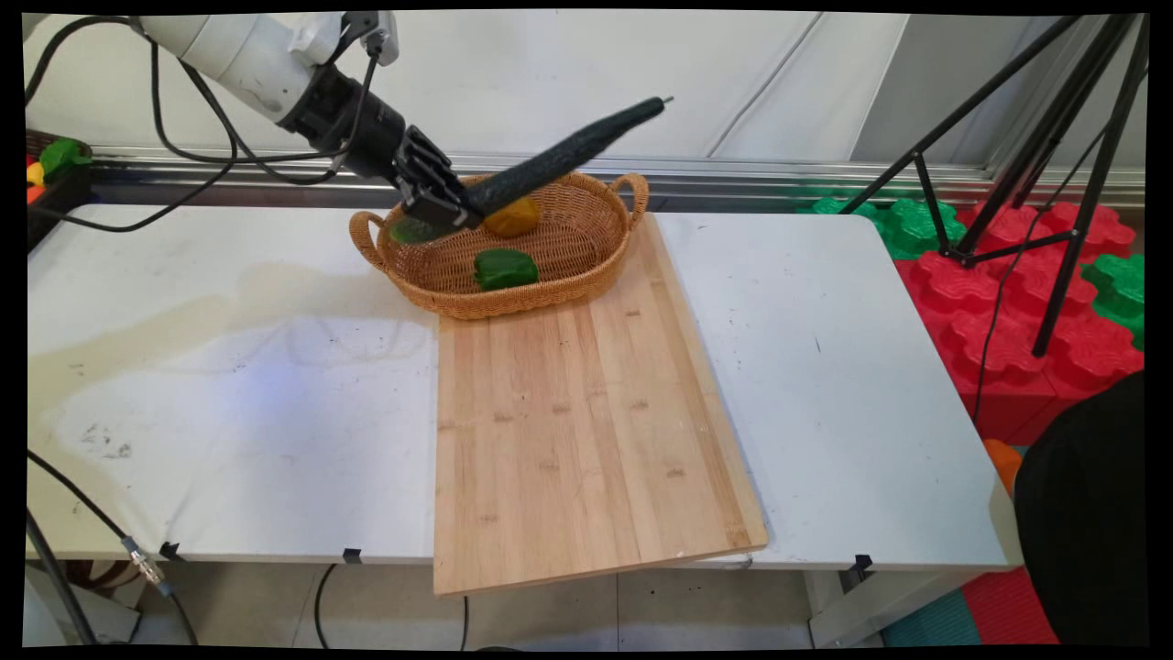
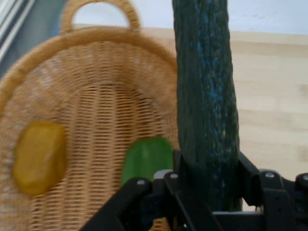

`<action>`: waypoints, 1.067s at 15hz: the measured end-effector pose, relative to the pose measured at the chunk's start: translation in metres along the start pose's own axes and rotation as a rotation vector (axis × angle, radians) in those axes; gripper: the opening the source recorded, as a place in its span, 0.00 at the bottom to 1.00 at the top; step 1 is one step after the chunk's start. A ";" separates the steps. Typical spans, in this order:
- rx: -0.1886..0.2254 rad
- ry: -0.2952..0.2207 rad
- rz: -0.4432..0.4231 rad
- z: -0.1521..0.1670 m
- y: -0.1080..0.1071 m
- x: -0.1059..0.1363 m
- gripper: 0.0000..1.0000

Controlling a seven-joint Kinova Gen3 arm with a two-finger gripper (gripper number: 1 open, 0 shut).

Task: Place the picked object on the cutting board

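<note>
- Holding a long dark-green cucumber (image 1: 559, 160) in my claw (image 1: 438, 203), fingers pressed against its sides near the lower end; hand view confirms the pinch.
- Left of my claw: bare white table (image 1: 229, 367), nothing on it within reach.
- At my claw: the cucumber's short blunt end pokes out just below-left of the fingers, over the wicker basket (image 1: 550, 284) and close to its left handle. Can't tell if that end touches the weave or hangs just clear.
- Right and up from my claw: the rest of the cucumber runs tilted, rising away over the basket toward the wall, stem tip well above the far rim.
- Just beyond my claw, inside the basket: a yellow pepper (image 1: 513, 218), partly behind the cucumber. Nearer the camera and a bit right of my claw: a green pepper (image 1: 504, 269), apart from the yellow one.
- Below-right of my claw: wooden cutting board (image 1: 577, 440), basket sitting on its far end, the rest bare.
- Progress, my read: cucumber is gripped and mostly lifted over the basket; both peppers untouched in the basket; nothing on the board's open area.
</note>
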 end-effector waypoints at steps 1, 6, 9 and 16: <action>-0.013 0.002 -0.001 0.000 0.005 0.001 0.00; -0.090 0.003 -0.016 0.005 0.040 0.004 0.00; -0.128 -0.015 -0.027 0.019 0.062 0.003 0.00; -0.166 -0.070 -0.049 0.068 0.094 0.001 0.00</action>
